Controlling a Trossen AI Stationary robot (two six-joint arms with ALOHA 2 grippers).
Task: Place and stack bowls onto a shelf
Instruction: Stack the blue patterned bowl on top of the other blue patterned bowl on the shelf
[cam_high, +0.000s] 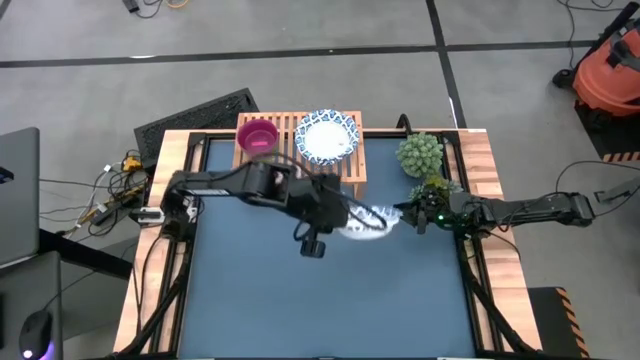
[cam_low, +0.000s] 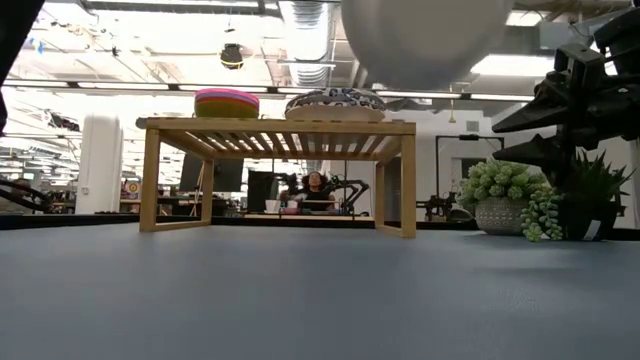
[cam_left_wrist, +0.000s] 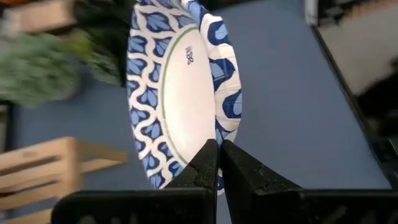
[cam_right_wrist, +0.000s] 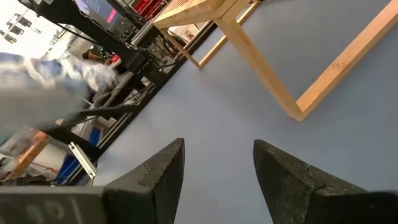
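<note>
Left gripper (cam_left_wrist: 216, 163) clamped on the rim of a white bowl with a blue patterned rim (cam_left_wrist: 180, 93), held in the air just in front of the shelf (cam_high: 300, 135)

Seen from above, that bowl (cam_high: 365, 222) hangs over the blue table (cam_high: 330, 300), near the shelf's front right corner, and from table height its pale underside (cam_low: 425, 35) sits higher than the shelf top (cam_low: 275, 126). On the shelf rest a second white bowl with a blue rim (cam_high: 328, 136) toward its right end and a magenta bowl (cam_high: 258, 135) toward its left end. Right gripper (cam_right_wrist: 217, 165) waits to the right of the shelf's front corner, close to the held bowl, fingers (cam_right_wrist: 155, 171) spread apart with nothing between them, beside two potted plants (cam_high: 420, 155)
</note>
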